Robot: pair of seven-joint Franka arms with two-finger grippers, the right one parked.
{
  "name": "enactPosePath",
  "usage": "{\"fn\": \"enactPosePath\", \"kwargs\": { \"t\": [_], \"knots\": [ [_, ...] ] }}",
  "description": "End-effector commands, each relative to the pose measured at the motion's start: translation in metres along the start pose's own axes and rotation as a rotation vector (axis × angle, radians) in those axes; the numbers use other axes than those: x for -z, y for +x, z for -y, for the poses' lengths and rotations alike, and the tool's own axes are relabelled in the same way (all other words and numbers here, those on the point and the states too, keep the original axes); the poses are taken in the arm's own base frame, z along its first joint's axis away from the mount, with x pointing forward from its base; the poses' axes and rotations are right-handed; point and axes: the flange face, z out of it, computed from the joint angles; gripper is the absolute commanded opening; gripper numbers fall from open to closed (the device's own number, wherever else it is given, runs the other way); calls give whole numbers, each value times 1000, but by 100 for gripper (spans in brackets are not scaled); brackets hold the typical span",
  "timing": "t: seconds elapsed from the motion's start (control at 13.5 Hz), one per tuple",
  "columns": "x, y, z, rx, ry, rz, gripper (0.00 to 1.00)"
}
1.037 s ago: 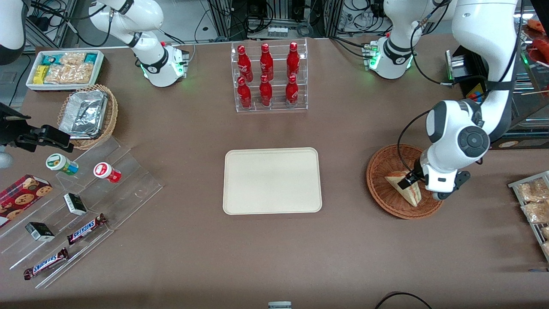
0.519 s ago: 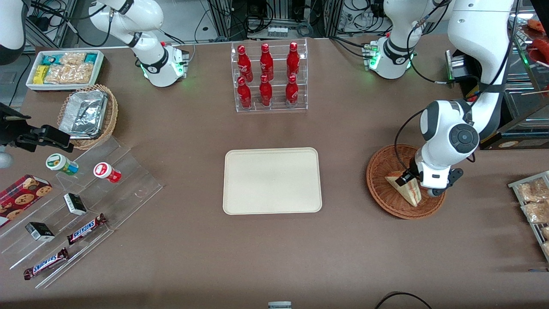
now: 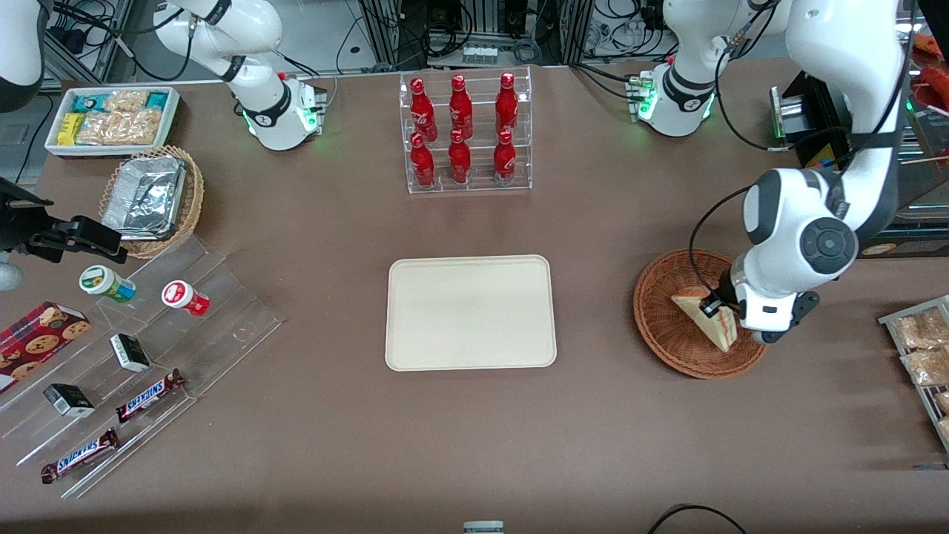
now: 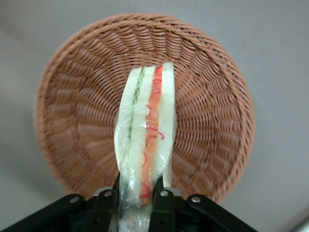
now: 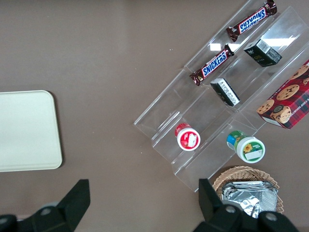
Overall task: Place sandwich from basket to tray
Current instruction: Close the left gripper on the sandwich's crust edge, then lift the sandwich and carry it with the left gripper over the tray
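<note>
The sandwich (image 3: 704,317) is a wrapped white wedge with a red-orange and green filling stripe (image 4: 147,130). My left gripper (image 3: 716,307) is shut on one end of it, black fingers (image 4: 163,205) pressing both bread faces. It hangs over the bowl of the round reddish-brown wicker basket (image 3: 662,330), whose whole rim (image 4: 72,63) shows beneath it. I cannot tell whether the sandwich's far tip touches the weave. The cream tray (image 3: 469,311) lies flat mid-table, toward the parked arm from the basket, with nothing on it.
An acrylic rack of red bottles (image 3: 465,133) stands farther from the camera than the tray. A rack of snack packets (image 3: 923,348) sits by the basket at the working arm's end. Acrylic steps with snacks (image 3: 126,348) and a foil-filled tan basket (image 3: 152,196) lie toward the parked arm's end.
The gripper closed on the sandwich. The wrist shifted back and forth over the basket and now looks slightly higher, with the sandwich raised a little.
</note>
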Motion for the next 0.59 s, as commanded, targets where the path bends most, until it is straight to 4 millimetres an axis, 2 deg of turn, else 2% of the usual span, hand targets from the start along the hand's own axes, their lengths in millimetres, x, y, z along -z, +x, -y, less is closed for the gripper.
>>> {"fn": "enactPosePath", "kwargs": {
  "t": [0.0, 0.15, 0.3, 0.44, 0.52],
  "knots": [
    [60, -37, -29, -52, 28, 9, 0],
    [83, -76, -65, -116, 47, 9, 0],
    [88, -125, -103, -213, 51, -9, 0],
    [79, -171, -142, -321, 49, -20, 0],
    [65, -194, -169, -366, 51, -25, 0]
  ]
}}
